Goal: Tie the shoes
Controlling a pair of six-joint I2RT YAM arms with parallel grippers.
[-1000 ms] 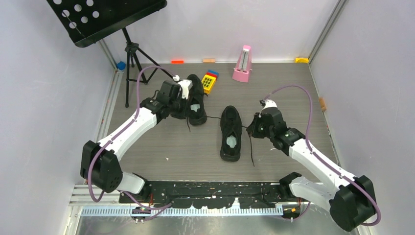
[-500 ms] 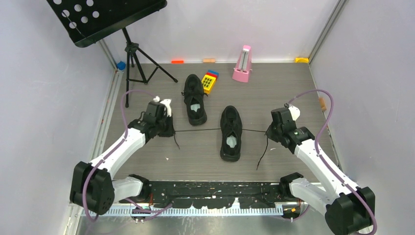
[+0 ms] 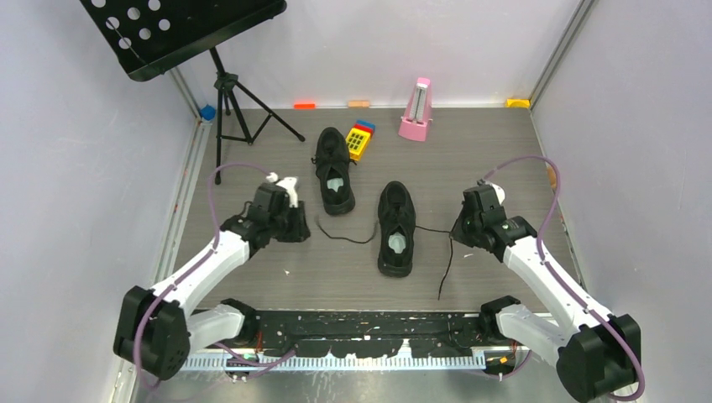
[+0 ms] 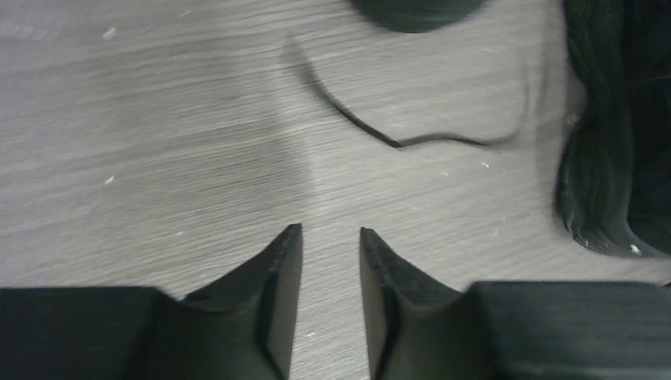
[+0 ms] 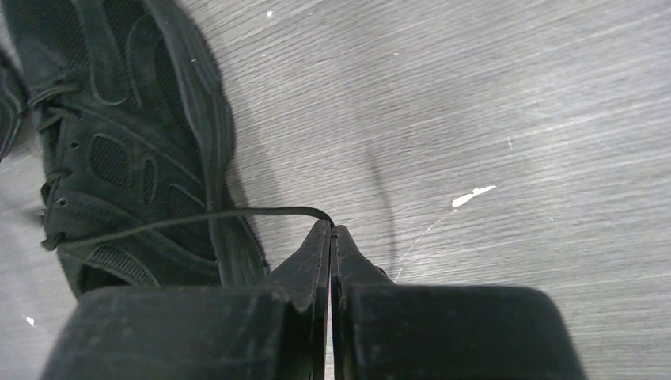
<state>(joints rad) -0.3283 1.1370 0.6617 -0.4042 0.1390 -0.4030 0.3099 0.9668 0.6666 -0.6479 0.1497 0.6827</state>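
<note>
Two black shoes lie on the grey table: the far shoe (image 3: 334, 170) and the near shoe (image 3: 396, 228), both with toes pointing away. My left gripper (image 3: 299, 228) is open and empty; in the left wrist view (image 4: 330, 233) bare table shows between its fingers. The near shoe's left lace (image 3: 344, 237) lies slack and curved on the table, also in the left wrist view (image 4: 380, 136). My right gripper (image 3: 458, 227) is shut on the near shoe's right lace (image 5: 198, 217) at its tips (image 5: 330, 227). The loose end (image 3: 444, 273) trails toward the near edge.
A black music stand (image 3: 227, 92) on a tripod stands at the back left. A pink metronome (image 3: 416, 109) and a yellow toy with coloured buttons (image 3: 359, 138) sit at the back. Small coloured blocks (image 3: 304, 106) lie along the back wall.
The lace was stretched taut between both grippers. My left gripper has let go of its end and opened, and that lace has dropped slack on the table. The right gripper keeps its hold.
</note>
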